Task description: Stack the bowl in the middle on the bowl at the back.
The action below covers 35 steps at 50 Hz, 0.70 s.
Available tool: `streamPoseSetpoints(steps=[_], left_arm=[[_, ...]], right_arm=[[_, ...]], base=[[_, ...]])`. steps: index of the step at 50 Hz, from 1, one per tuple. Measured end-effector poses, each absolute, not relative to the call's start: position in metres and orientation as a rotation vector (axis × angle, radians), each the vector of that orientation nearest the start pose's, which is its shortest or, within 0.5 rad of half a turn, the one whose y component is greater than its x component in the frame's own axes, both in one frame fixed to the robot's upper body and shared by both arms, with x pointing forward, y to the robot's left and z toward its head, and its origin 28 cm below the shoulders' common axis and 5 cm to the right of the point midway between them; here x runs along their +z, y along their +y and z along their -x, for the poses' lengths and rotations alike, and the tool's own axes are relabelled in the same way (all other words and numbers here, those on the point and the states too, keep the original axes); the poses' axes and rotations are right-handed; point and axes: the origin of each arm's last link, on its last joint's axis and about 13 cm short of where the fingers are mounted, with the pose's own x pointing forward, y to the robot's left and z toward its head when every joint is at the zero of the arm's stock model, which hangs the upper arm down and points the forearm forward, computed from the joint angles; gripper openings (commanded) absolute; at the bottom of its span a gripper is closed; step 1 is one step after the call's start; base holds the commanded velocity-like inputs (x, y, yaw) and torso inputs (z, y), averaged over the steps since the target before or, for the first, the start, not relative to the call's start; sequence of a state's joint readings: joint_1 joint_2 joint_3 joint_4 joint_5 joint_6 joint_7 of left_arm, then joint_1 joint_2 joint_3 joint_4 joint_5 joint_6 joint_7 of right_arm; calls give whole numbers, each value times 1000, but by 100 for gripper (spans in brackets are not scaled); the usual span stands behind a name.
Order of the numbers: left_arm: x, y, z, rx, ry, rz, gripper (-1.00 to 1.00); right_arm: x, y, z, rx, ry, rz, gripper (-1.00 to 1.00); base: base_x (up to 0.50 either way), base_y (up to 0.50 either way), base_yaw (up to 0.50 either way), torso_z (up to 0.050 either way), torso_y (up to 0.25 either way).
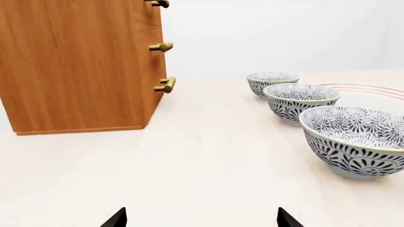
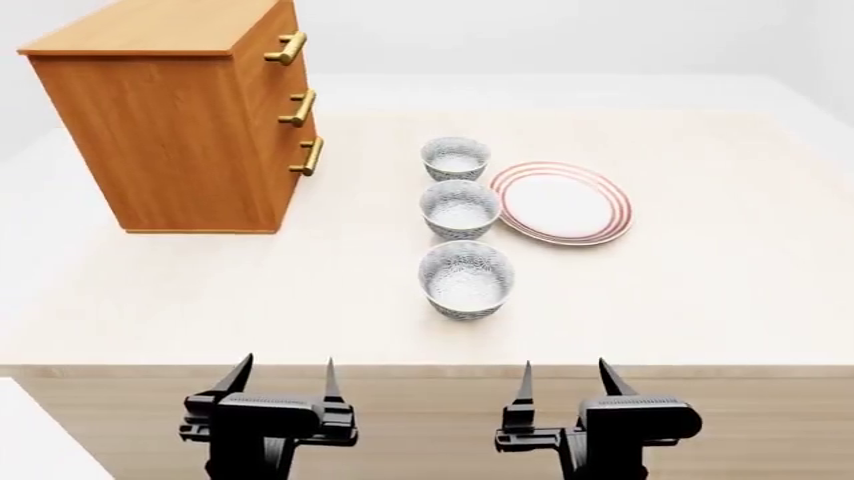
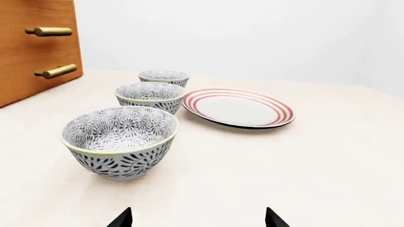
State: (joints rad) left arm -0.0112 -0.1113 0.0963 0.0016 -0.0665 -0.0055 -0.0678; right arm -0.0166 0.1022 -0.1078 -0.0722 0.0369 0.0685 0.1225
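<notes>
**Operator:** What lies in front of me, biggest things first?

**Describer:** You face a pale tabletop (image 2: 694, 290) that fills most of the head view. At your far left on it stands a wooden chest of drawers (image 2: 174, 120) with three brass handles (image 2: 295, 108) down its right-hand face. To the right of centre lies a flat white plate with red rings (image 2: 561, 203).

**Operator:** And the bowls?

**Describer:** Three matching speckled bowls stand upright in a line running away from you, just left of the plate. The front bowl (image 2: 466, 279) is nearest you and stands apart from the others. The bowl in the middle (image 2: 461, 209) sits just beside the plate's left rim (whether they touch, you cannot tell). The bowl at the back (image 2: 455, 158) stands close behind it, empty, with a small gap between them.

**Operator:** Where are my hands?

**Describer:** Both hang below the table's near edge, well short of any bowl. Your left gripper (image 2: 283, 378) has its fingers spread apart, holding nothing. Your right gripper (image 2: 566, 378) is the same, fingers spread and empty. In each wrist view only the two dark fingertips (image 1: 117, 218) show.
</notes>
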Motion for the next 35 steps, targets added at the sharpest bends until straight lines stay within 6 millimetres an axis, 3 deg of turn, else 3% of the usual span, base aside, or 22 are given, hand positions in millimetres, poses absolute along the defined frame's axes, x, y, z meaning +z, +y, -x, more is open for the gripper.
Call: streamPoseSetpoints(steps=[16,35], left_arm=[[32,218,-221,-80,-20,-67,100],[76,215,-232,-229,-38,-102,100]], right_arm=[[35,-111,-214,-62,31,44,100],[85,-136,-218,30,50,91,100]], base=[[0,0,0,0,0],[0,0,0,0,0]])
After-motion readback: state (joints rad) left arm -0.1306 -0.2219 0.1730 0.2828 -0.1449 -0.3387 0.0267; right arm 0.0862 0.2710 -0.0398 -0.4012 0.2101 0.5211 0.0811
